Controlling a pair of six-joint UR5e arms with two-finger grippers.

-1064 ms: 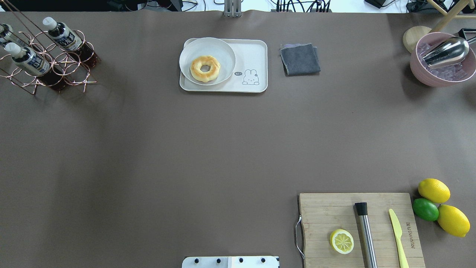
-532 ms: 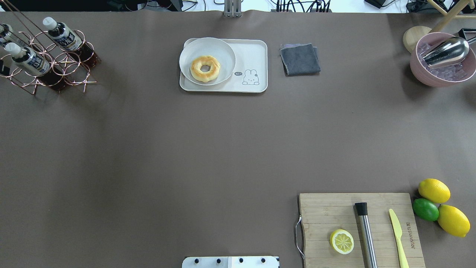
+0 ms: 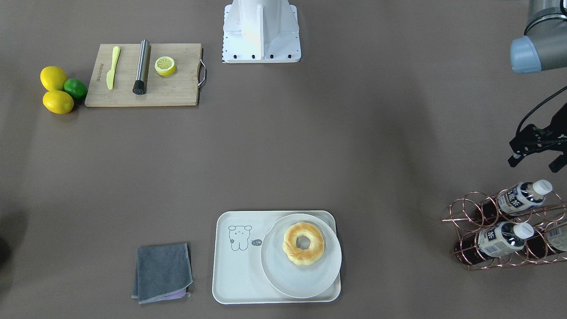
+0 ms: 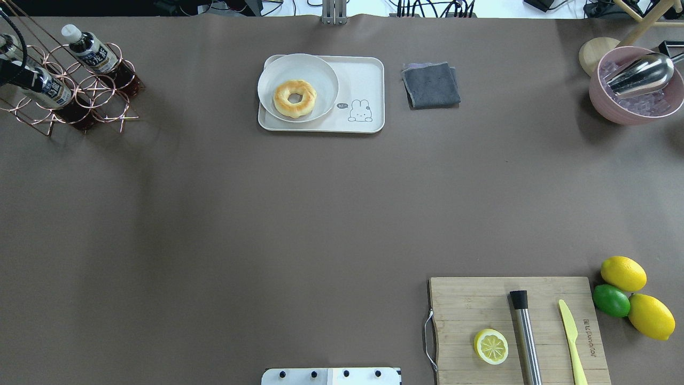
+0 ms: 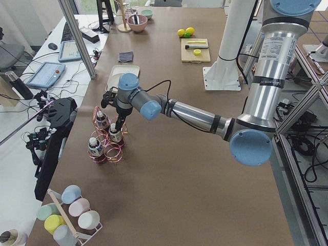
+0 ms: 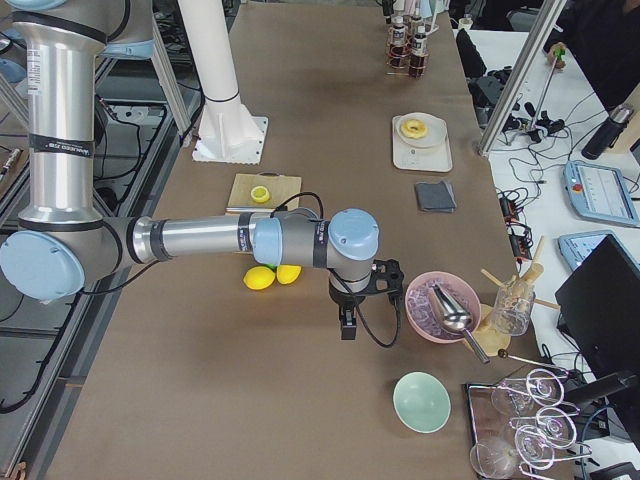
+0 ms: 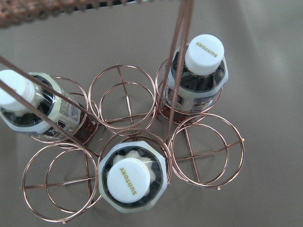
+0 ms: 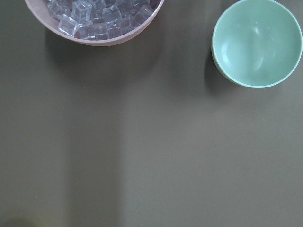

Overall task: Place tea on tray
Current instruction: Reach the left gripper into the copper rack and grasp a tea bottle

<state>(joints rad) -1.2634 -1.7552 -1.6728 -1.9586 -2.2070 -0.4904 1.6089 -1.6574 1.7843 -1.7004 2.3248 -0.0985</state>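
Note:
Three tea bottles stand in a copper wire rack (image 3: 469,221), two plainly seen in the front-facing view (image 3: 522,196) (image 3: 502,239). The left wrist view looks straight down on their white caps (image 7: 135,177) (image 7: 199,80) (image 7: 35,106). My left gripper (image 3: 535,163) hovers open and empty above the rack, and shows at the overhead view's left edge (image 4: 9,70) over one bottle's cap. The cream tray (image 3: 239,270) (image 4: 363,80) lies far from the rack and carries a white plate (image 3: 283,270) with a donut (image 3: 303,243). My right gripper (image 6: 345,320) shows only in the exterior right view; it is open and empty.
A grey cloth (image 3: 161,272) lies beside the tray. A wooden board (image 3: 177,91) holds a knife, a muddler and a lemon half, with lemons and a lime (image 3: 57,88) beside it. A pink bowl of ice (image 4: 636,85) and a green bowl (image 8: 258,42) sit near the right arm.
My left gripper has come into the overhead view from the left edge and now hangs over the rack, covering the cap of the nearest bottle. Nothing else has moved.

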